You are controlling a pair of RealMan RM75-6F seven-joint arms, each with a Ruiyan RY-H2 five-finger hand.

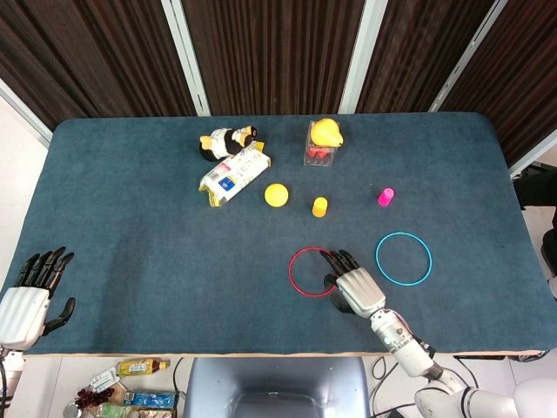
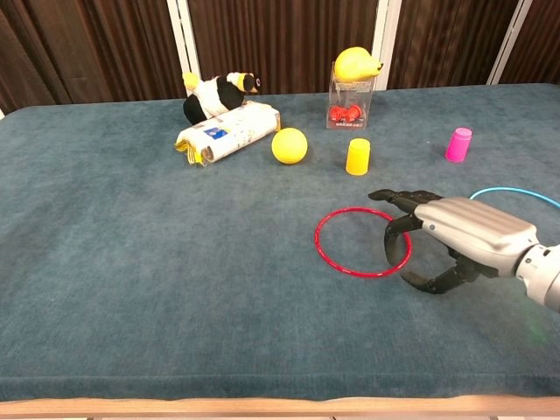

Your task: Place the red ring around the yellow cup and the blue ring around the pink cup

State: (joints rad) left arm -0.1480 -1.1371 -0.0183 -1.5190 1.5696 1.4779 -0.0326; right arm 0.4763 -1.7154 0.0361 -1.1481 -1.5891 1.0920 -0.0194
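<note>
Two rings: red ring [image 1: 312,271] lies flat at frame centre, blue ring [image 1: 404,258] to its right, both unplaced.
Right hand [image 1: 352,284]: spread over the red ring's right edge, nothing grasped, seemingly poised to grip.
Left hand [image 1: 30,298]: idle, unclenched, lower left.
Cups: yellow cup [image 1: 320,205] and pink cup [image 1: 385,196] stand above on the surface [image 1: 130,226].

lab — cloth-covered test table [image 1: 130,235] | dark slatted wall panels [image 1: 270,52]

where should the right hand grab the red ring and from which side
Probably at the near-right arc of the red ring, coming in low from the right. The ring is thin and lies flat on the table, so fingers must pinch across the rim, one inside the loop and one outside. The right hand sits over that side with fingers apart. That leaves the far arc free to go over the yellow cup.
</note>
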